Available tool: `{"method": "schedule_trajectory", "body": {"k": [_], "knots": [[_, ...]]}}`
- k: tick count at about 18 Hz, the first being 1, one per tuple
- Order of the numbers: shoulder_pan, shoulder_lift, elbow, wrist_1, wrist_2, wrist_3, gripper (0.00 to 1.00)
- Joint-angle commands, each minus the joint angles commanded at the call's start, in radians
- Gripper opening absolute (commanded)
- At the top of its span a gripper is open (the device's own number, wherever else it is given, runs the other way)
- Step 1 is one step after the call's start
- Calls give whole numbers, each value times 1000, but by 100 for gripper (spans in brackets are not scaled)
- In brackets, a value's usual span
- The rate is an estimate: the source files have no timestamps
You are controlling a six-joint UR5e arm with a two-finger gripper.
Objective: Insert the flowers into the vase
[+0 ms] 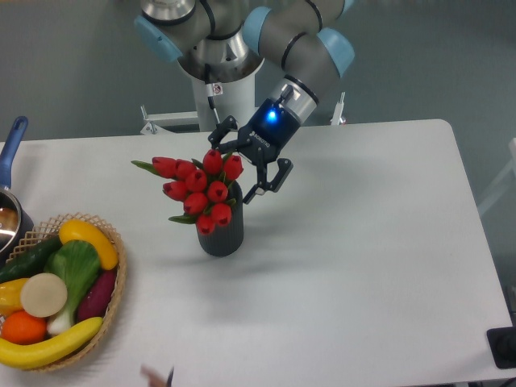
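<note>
The flowers, a bunch of red tulip buds with green leaves, stand in the vase and lean to the left over its mouth. The vase is dark grey, ribbed and upright near the table's middle. My gripper comes in from the upper right, just behind and right of the buds. Its jaws stand wide apart, one fingertip at the top of the bunch and the other by the vase's rim. The stems are hidden inside the vase.
A wicker basket of fruit and vegetables sits at the front left. A blue-handled metal pot is at the left edge. The robot base stands behind the table.
</note>
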Motion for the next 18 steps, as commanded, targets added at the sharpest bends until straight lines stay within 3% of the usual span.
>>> {"method": "schedule_trajectory", "body": {"k": [5, 8, 12, 16, 18], "knots": [[100, 64, -9, 2, 89, 12, 100], [202, 89, 11, 3, 133, 17, 100], [293, 45, 135, 0, 165, 86, 100], [307, 25, 239, -8, 406, 167, 100], [307, 25, 275, -18, 463, 189, 100]]}}
